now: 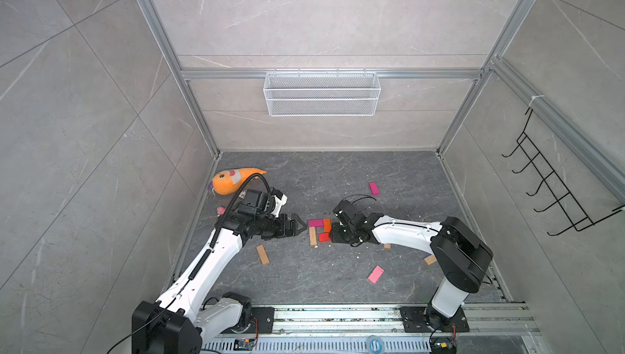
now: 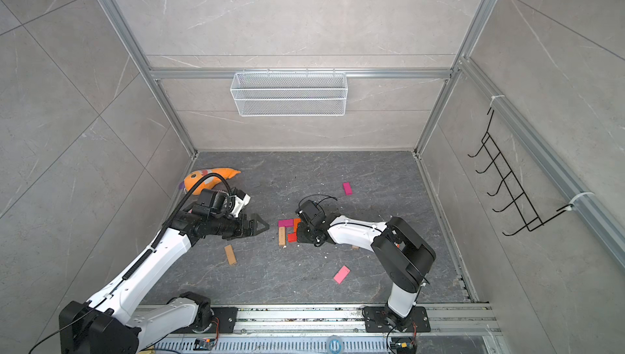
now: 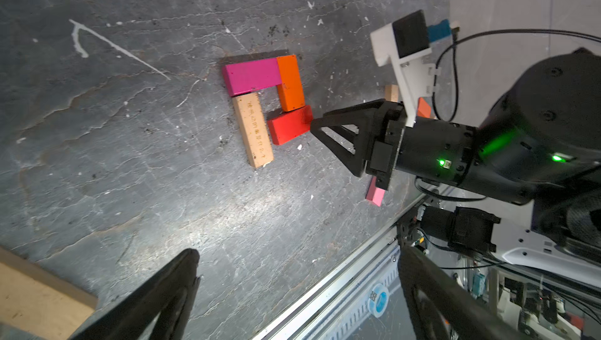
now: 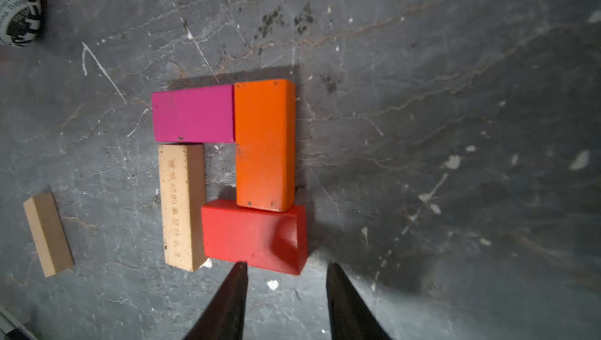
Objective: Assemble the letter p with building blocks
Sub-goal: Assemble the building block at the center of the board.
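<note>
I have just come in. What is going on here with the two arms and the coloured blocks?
The robot is building a flat letter P. The right gripper, jaws a little apart, has its tips at the red block, which closes a loop with the magenta block, orange block and tan block. The left gripper hovers open and empty beside it. The stem is short; a spare tan block lies nearby.

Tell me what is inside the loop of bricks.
Only bare dark floor with a few pale specks, framed by the magenta brick, orange brick, red brick and tan brick. The right wrist view sees the whole gap; nothing covers it.
</note>
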